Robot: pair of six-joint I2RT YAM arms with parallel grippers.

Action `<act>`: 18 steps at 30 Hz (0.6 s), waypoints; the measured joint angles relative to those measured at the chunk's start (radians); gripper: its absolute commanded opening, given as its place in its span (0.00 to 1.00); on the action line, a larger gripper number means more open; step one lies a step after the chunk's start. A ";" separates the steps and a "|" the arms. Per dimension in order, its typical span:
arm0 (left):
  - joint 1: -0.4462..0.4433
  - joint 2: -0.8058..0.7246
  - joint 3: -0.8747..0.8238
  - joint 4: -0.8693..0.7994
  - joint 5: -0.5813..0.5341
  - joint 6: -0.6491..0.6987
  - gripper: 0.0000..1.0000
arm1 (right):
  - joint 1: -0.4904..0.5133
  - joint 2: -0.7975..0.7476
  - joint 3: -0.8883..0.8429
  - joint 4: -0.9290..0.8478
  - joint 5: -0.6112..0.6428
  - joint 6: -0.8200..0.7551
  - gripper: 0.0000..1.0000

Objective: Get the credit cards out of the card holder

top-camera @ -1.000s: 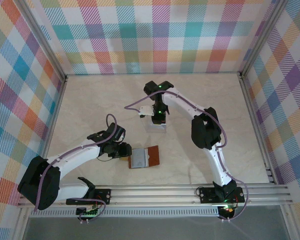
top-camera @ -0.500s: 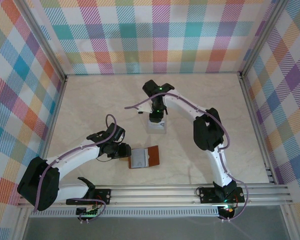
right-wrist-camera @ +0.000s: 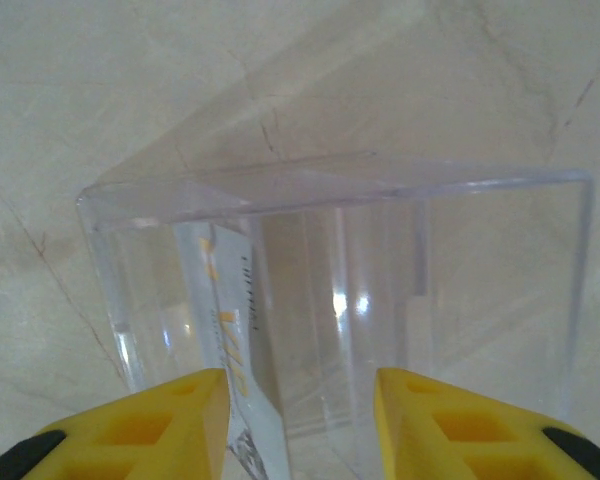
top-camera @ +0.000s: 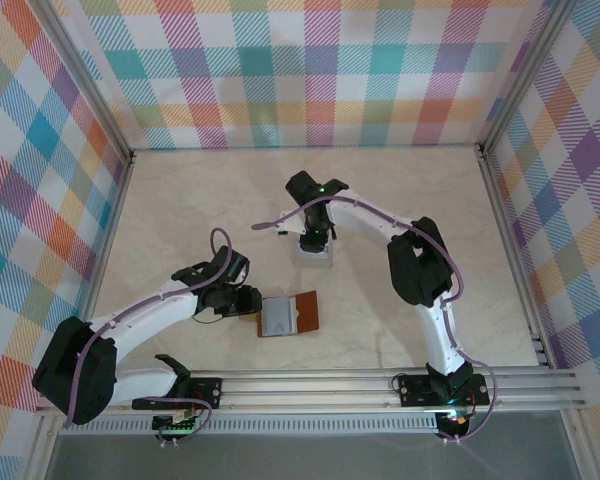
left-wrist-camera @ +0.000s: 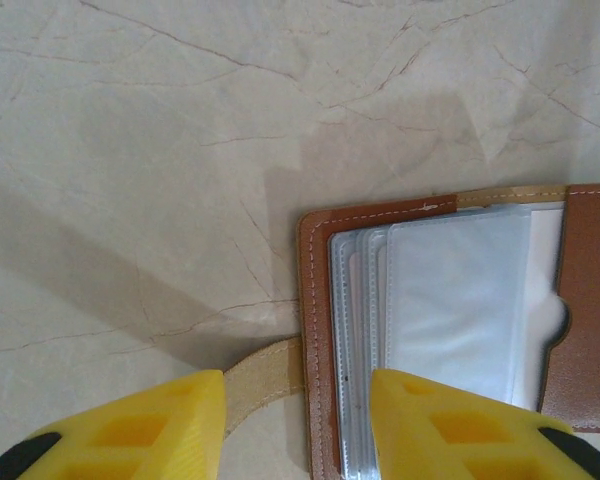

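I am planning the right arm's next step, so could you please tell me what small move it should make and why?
Probably raise the right claw straight up from the clear box: its jaws stand open and a card stands inside the box, seemingly dropped. The card holder lies open at the left claw, so lifting clears the way back to it.

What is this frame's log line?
left gripper: open at open card holder | right gripper: open over clear box | card: inside box
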 measured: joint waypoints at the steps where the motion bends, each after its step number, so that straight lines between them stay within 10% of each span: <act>1: 0.000 -0.004 0.000 0.000 0.000 0.000 0.43 | 0.001 0.000 -0.001 0.002 0.000 0.000 0.44; 18: 0.001 -0.028 0.000 -0.025 -0.008 0.000 0.43 | 0.004 -0.090 -0.061 0.158 0.050 0.033 0.51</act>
